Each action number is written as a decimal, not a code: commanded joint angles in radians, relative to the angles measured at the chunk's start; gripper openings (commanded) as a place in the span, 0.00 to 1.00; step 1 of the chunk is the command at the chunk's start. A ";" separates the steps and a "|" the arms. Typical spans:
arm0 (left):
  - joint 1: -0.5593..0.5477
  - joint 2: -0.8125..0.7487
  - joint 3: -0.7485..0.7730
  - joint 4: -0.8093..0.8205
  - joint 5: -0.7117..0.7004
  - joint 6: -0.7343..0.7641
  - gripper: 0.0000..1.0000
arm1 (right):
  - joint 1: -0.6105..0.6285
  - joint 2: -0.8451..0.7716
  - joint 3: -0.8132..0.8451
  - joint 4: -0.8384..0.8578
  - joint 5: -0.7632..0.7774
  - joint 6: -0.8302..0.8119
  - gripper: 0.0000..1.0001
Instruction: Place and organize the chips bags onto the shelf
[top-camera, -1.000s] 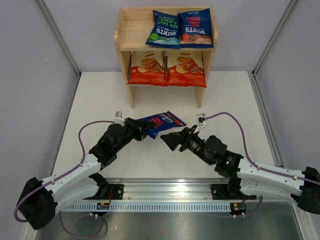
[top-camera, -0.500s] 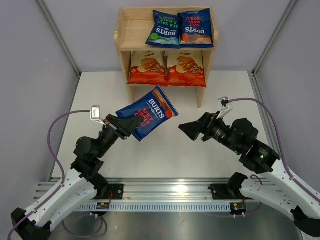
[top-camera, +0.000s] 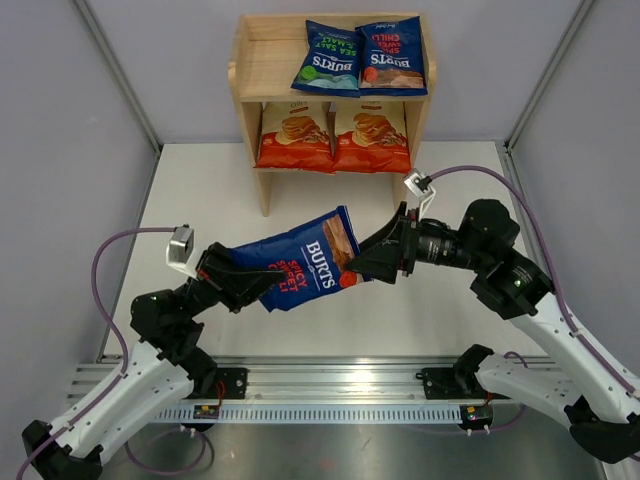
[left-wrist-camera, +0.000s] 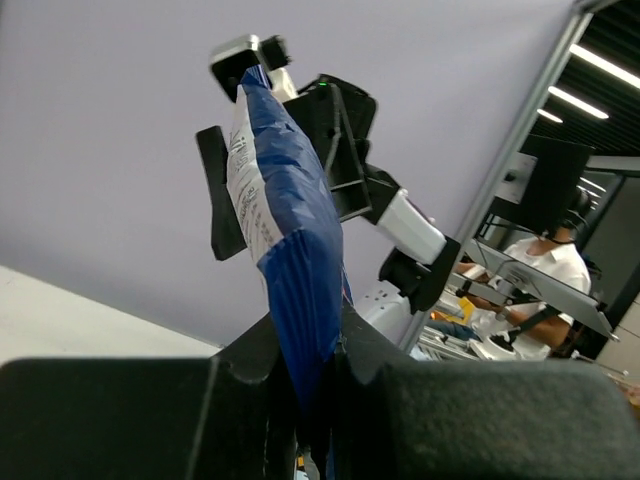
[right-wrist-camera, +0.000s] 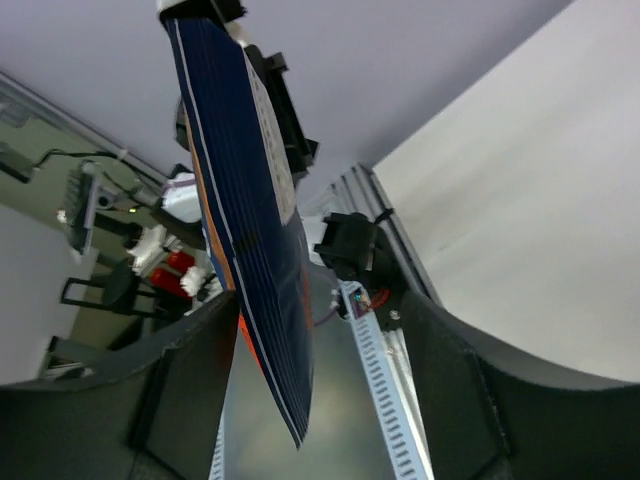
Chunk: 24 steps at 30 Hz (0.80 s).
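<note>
A dark blue Burts chips bag hangs in the air above the table, roughly level. My left gripper is shut on its left end; in the left wrist view the bag rises from the closed fingers. My right gripper is open, its jaws either side of the bag's right edge. In the right wrist view the bag hangs edge-on between the wide fingers, close to the left one. The wooden shelf holds a teal Burts bag and a dark blue one on top, and two Cassava bags below.
The top tier's left part is bare wood. Grey walls enclose the table on the left and right, and a metal rail with both arm bases runs along the near edge.
The right gripper drew back to the right, then returned, open, around the bag's right edge. The left gripper carried the bag up and leftward, then lowered it to roughly level.
</note>
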 joint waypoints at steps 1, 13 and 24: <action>-0.001 0.027 0.015 0.132 0.090 -0.026 0.14 | -0.006 0.011 0.004 0.155 -0.198 0.042 0.71; -0.002 0.099 0.086 -0.060 0.104 0.044 0.43 | -0.006 0.005 0.064 0.011 -0.169 -0.077 0.23; -0.022 0.131 0.123 -0.155 0.093 0.088 0.12 | -0.006 0.042 0.162 -0.140 -0.083 -0.194 0.26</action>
